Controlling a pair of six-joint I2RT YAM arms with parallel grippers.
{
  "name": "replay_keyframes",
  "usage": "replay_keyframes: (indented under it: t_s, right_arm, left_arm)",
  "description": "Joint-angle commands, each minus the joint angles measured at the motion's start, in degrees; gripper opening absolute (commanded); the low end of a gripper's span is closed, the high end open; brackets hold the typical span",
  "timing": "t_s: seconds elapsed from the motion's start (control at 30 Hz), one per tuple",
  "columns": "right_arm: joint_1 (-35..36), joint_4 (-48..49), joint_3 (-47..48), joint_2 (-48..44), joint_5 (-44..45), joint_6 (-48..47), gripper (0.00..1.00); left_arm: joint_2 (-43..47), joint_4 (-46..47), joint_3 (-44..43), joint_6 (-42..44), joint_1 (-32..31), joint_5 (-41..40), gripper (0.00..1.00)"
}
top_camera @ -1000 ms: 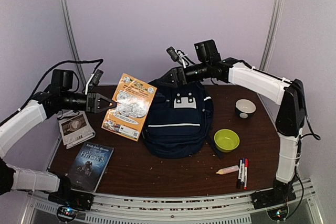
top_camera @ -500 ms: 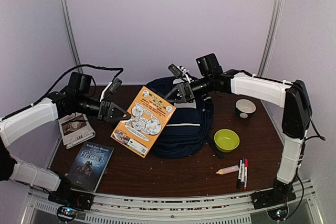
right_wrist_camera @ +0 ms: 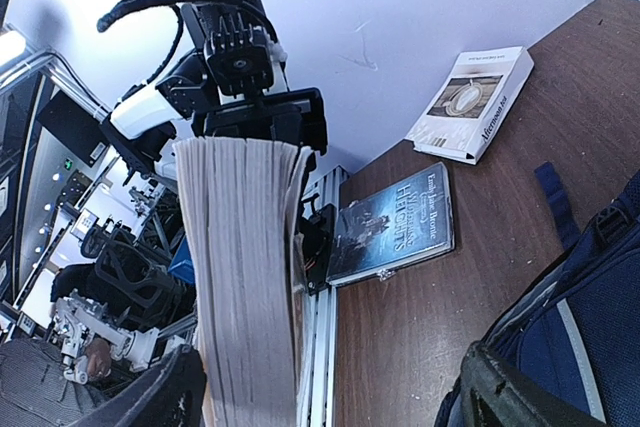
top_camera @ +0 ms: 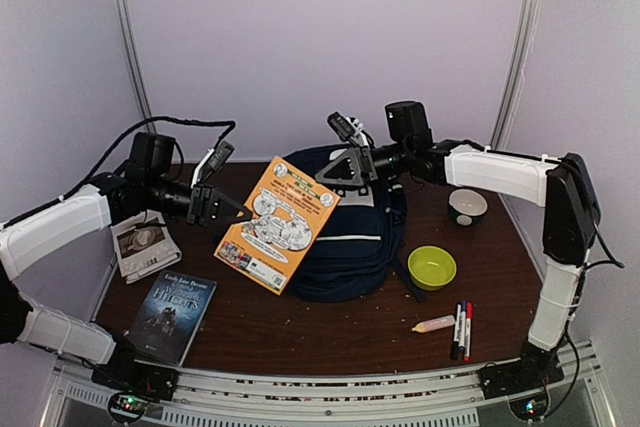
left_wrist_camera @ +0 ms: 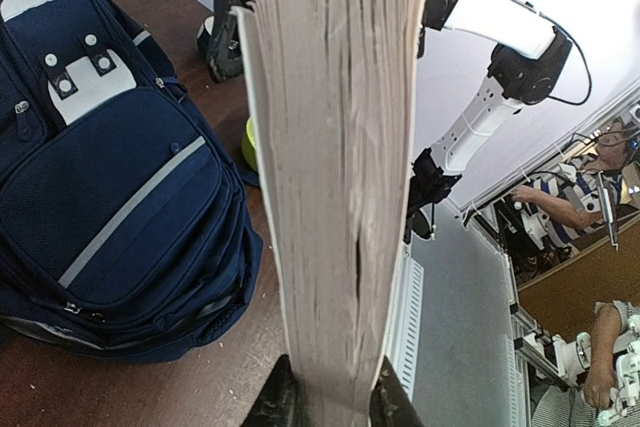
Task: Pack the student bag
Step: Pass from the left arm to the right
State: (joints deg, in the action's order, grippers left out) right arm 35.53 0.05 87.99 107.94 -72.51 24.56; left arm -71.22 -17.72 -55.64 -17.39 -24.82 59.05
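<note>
Thick book (left_wrist_camera: 335, 197) edge-on in the left end effector (left_wrist_camera: 330, 399), navy student bag (left_wrist_camera: 110, 167) beside it

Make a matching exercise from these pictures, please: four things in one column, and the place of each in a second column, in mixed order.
Things
1. orange book
2. green bowl
3. dark-covered book
4. marker pens

Places
A. flat on the table, near its left front corner
B. gripped in the left hand
C. just right of the student bag
D. near the right front corner, beside a cream tube

Pairs: 1-B, 2-C, 3-A, 4-D
</note>
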Motion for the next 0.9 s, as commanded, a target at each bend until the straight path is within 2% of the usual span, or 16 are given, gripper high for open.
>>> replay_keyframes:
  t_s: [0.0, 0.07, 0.1, 0.3, 0.37, 0.43, 0.57, 0.6, 0.73, 0.8, 0.87]
  right_arm:
    - [2.7, -10.4, 2.2, -1.1, -0.8, -9.6, 0.89]
    - [3.4, -13.8, 3.6, -0.7, -1.4, -12.8, 0.89]
    - [3.5, -12.6, 3.4, -0.7, -2.4, -12.0, 0.90]
    - [1.3, 15.3, -2.2, -2.6, -5.7, 10.6, 0.90]
    - [1.3, 19.8, -3.5, -3.0, -5.9, 15.0, 0.90]
    - [1.3, 20.7, -4.1, -3.0, -5.3, 15.5, 0.90]
    - [1.3, 19.1, -4.0, -2.6, -4.4, 14.6, 0.92]
    - [1.0, 19.7, -3.5, -2.6, -4.5, 14.8, 0.99]
    - [-1.8, 18.1, -0.1, -2.7, -2.7, 15.0, 1.00]
    - [-2.9, 9.8, 1.7, -3.2, 0.5, 8.7, 1.00]
    - [-2.7, -7.8, 5.1, -3.7, 4.8, -6.0, 1.00]
  left_arm:
    - [0.3, 7.0, -2.5, 0.5, -0.4, 3.4, 0.00]
    - [0.0, 7.1, -2.5, 0.4, -0.3, 3.6, 0.00]
    - [-0.3, 7.1, -2.6, 0.5, -0.4, 4.0, 0.00]
    - [-1.2, 6.8, -2.9, 1.1, -0.5, 4.5, 0.00]
    - [-1.4, 6.8, -3.1, 1.2, -0.5, 4.8, 0.00]
    - [-1.5, 6.8, -3.2, 1.4, -0.4, 4.8, 0.00]
    - [-2.3, 6.8, -3.5, 1.3, -0.4, 4.8, 0.00]
    - [-2.7, 6.7, -3.5, 1.3, -0.4, 5.0, 0.00]
    - [-2.8, 6.6, -3.0, 1.7, -0.5, 5.8, 0.00]
    - [-2.3, 6.5, -2.5, 1.8, -0.5, 6.0, 0.00]
    - [-2.0, 6.5, -2.3, 2.0, -0.5, 6.0, 0.00]
